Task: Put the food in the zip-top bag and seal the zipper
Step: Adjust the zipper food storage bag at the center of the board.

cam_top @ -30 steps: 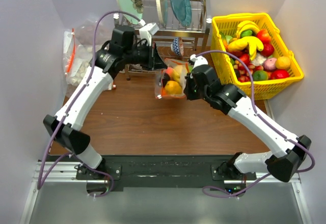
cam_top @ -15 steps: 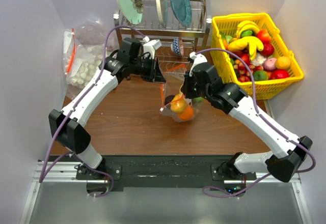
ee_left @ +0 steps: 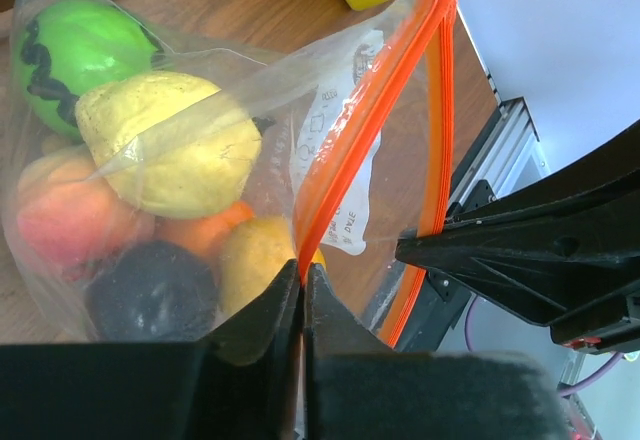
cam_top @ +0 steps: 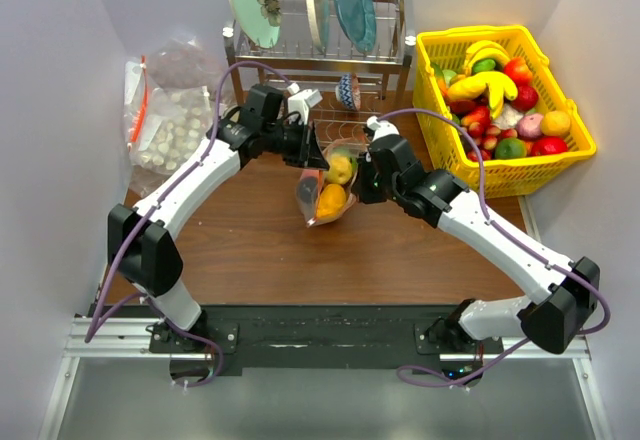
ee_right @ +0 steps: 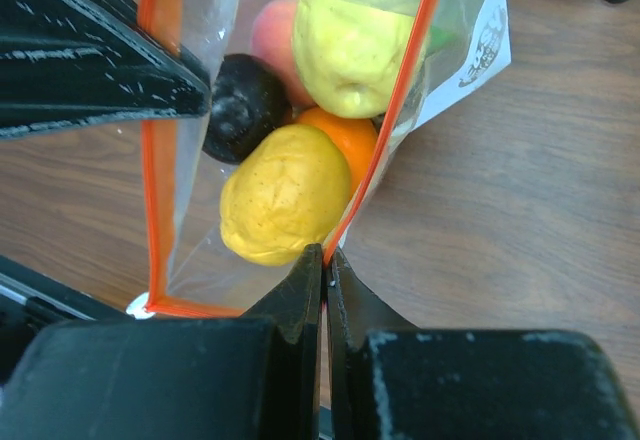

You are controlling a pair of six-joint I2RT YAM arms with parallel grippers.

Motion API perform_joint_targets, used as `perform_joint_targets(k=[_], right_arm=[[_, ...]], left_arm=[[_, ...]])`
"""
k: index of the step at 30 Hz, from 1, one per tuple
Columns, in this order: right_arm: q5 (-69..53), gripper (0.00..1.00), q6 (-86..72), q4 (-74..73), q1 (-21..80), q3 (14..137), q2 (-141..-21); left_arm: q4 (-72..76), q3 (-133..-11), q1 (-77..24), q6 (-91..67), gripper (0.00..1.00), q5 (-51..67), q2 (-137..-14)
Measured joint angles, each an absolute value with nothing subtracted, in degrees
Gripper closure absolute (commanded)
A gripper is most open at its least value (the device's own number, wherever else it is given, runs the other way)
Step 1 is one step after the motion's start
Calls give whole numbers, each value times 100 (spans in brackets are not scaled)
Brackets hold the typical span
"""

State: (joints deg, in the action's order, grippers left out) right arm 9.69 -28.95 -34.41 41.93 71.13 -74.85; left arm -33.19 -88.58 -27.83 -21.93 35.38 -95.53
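The clear zip-top bag (cam_top: 325, 185) hangs between my two grippers above the table, its mouth open. Inside lie toy fruits: a green round one (ee_left: 75, 50), a pale yellow one (ee_left: 170, 140), a peach one (ee_left: 65, 220), an orange (ee_right: 345, 140), a yellow one (ee_right: 285, 195) and a dark brown piece (ee_right: 245, 105). My left gripper (ee_left: 302, 272) is shut on one side of the orange-red zipper (ee_left: 365, 125). My right gripper (ee_right: 325, 255) is shut on the other side of the zipper (ee_right: 385, 130). In the top view the left gripper (cam_top: 312, 150) and right gripper (cam_top: 362, 182) flank the bag.
A yellow basket (cam_top: 575, 110) of toy fruit stands at the back right. A metal dish rack (cam_top: 400, 45) with plates stands at the back. Clear bags of white lumps (cam_top: 165, 120) lie at the back left. The wooden table (cam_top: 260, 250) lies below.
Both grippers have shifted, carrying the bag: it swung down and right half a second ago, then back up and left. The left arm has moved lower.
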Motion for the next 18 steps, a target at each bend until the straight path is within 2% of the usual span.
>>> perform_joint_targets(k=[2,3,4,6,11,18], right_arm=[[980,100,-2950,-3376,4193,7111,-7485],[991,100,-2976,-3347,4193,7111,-7485],[1000,100,-3006,-3321,4193,7111,-7485],[1026,100,-3052,-3288,4193,7111,-7485],[1096,100,-3190,-3249,4191,7111,-7485],[1092,100,-3354,-3208,4125,7113,-7581]], left_arm=[[-3293,-8858,-2783,-2185,48,3551,-9553],[-3277,-8858,-2783,-2158,35,3568,-9550],[-3258,-8858,-2783,-2106,14,3575,-9546],[-3197,-8829,-2783,-2062,0,3579,-9494],[-2982,-8447,-2783,-1931,0,3463,-8801],[-1933,-7120,-2781,-1669,1,3061,-6790]])
